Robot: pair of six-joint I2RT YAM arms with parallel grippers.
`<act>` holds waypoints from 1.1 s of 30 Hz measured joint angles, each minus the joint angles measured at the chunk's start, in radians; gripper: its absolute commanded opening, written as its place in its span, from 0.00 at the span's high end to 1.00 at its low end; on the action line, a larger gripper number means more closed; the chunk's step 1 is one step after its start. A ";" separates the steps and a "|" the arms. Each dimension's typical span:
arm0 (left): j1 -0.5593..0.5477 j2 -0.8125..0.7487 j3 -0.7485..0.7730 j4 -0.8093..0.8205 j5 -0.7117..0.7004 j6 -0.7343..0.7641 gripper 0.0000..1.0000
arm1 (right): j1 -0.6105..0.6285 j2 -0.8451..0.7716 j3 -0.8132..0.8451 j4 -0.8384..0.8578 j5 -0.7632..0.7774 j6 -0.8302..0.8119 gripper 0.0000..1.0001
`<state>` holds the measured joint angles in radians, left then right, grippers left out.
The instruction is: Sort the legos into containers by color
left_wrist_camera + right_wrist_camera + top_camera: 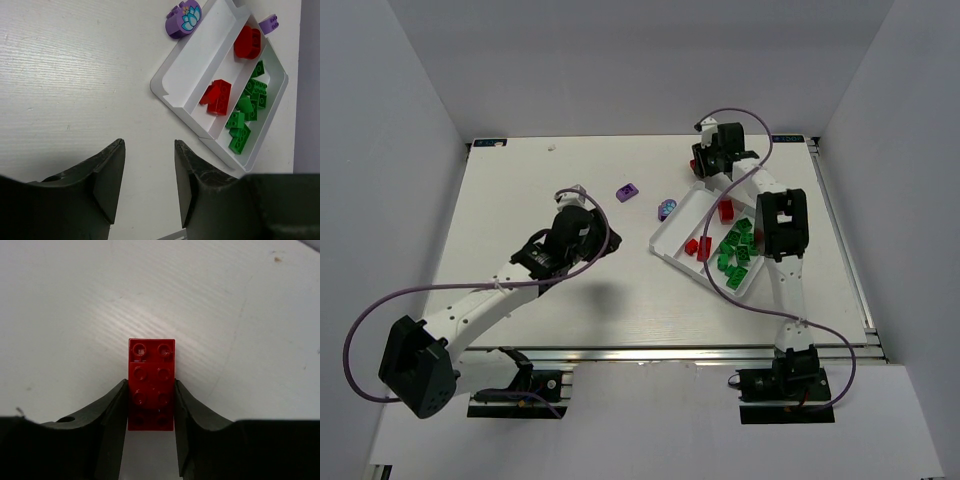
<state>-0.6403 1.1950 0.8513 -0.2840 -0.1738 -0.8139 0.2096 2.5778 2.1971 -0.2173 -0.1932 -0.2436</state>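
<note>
Red lego brick (151, 390) sits between the fingers of the right gripper (150, 385), long sides against both pads, studs up. The jaws are clamped narrow on it. Cannot tell whether it rests on the white table (520, 200) or is just off it. Seen from above, this brick lies just beyond the far end of the tray (675, 225), on the side away from the arm bases. The right arm runs up from its base, its elbow block hangs over the tray's right-hand compartment, and the forearm stretches on past the tray with the wrist tipped down. The left arm lies long and low, slanting from its base toward the tray, wrist bent over the table left of the tray. The left gripper (148, 145) stands part open, with only bare table between its fingers and nothing held. It is near the tray's left wall but apart from it. Tray contents: green bricks (247, 107) are heaped in the compartment farthest from the left gripper, and red bricks (217, 96) lie in the middle one, some at each end. Outside the tray, a purple round piece (184, 19) with a flower print lies just beside its left wall. A purple brick (627, 191) lies farther left of that, and a small purple block (269, 23) is close by the tray's far end.
</note>
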 measured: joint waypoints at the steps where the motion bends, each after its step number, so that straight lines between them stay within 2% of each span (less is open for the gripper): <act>1: 0.000 -0.002 -0.003 -0.001 -0.002 0.000 0.45 | 0.000 -0.029 -0.048 0.012 -0.009 0.000 1.00; 10: 0.002 -0.017 -0.020 0.015 -0.009 0.002 0.45 | -0.013 -0.438 -0.390 0.068 -0.183 -0.051 1.00; 16: 0.003 -0.027 -0.053 0.038 -0.008 0.006 0.44 | -0.050 -0.691 -0.570 -0.016 -0.343 -0.189 1.00; 24: 0.003 -0.027 -0.076 0.072 0.002 0.010 0.44 | -0.060 -0.733 -0.800 -0.158 -0.378 -0.225 1.00; 31: 0.003 -0.042 -0.095 0.096 0.005 0.010 0.44 | -0.059 -0.733 -0.861 -0.198 -0.351 -0.230 1.00; 33: 0.003 -0.053 -0.108 0.104 0.006 0.007 0.44 | -0.059 -0.734 -0.872 -0.198 -0.344 -0.231 0.92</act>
<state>-0.6376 1.1416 0.7437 -0.1799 -0.1680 -0.8070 0.1505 1.8442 1.3251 -0.4156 -0.5369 -0.4747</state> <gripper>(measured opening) 0.554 0.422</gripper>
